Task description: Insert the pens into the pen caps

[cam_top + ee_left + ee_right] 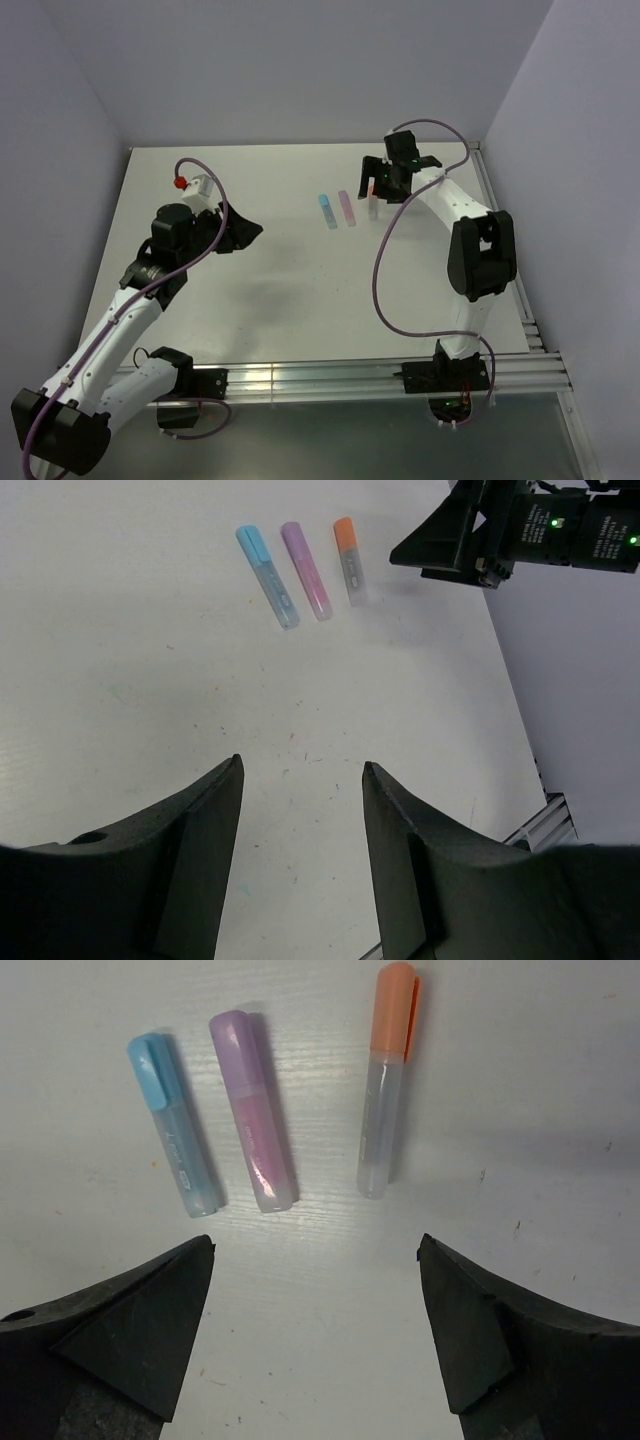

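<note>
Table (250, 300): white, bearing all.
Left gripper (302, 770): jaws apart, empty, well apart from pens.
Right gripper (315, 1250): jaws apart, empty, hovering over pens.
Blue pen (180, 1140), pink pen (255, 1130), orange pen (383, 1120): side by side, caps (393, 1005) already on.
Step judged: finished; next, withdrawal only.

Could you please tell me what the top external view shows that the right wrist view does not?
Only the top external view shows the left gripper, well to the left of the pens, and the rail at the table's near edge. Only the right wrist view shows fine detail: the blue cap, pink cap and orange cap each sit on a pen's end, and the right gripper is open. Both show the blue pen, pink pen and orange pen lying side by side, apart, on the table.
</note>
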### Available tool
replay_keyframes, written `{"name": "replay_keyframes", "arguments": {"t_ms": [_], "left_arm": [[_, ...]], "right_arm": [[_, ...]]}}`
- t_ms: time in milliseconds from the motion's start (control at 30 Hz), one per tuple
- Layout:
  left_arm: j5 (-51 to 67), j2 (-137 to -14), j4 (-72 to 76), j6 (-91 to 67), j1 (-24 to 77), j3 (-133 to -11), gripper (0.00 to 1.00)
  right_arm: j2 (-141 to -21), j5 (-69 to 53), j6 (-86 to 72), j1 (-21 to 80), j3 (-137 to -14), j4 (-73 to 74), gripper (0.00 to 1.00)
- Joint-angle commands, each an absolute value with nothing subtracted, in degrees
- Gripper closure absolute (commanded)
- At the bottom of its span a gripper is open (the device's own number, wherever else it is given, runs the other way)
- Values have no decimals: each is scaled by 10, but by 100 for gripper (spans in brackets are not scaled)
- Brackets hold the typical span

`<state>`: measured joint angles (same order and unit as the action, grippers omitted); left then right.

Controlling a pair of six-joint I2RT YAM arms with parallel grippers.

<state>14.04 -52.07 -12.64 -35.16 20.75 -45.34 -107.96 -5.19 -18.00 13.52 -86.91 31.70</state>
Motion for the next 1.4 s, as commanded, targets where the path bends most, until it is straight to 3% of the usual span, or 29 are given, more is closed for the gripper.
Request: {"name": "replay_keyframes", "arguments": {"t_ms": [0,467,900,1367], "left_arm": [[152,-521,-98,-345,205,-466,44],[137,-541,-111,-316,201,-516,44],[139,-545,-107,-306,195,-522,44],[138,-471,-119,-302,176,-497,43]], "right_arm": [[-1029,-45,-174,141,-859,301,9],[-953,-69,-171,146,-824,280,0],[-899,-107,-180,147,-781,248,0],[-755,-134,-219,147,-694,209,0]]}}
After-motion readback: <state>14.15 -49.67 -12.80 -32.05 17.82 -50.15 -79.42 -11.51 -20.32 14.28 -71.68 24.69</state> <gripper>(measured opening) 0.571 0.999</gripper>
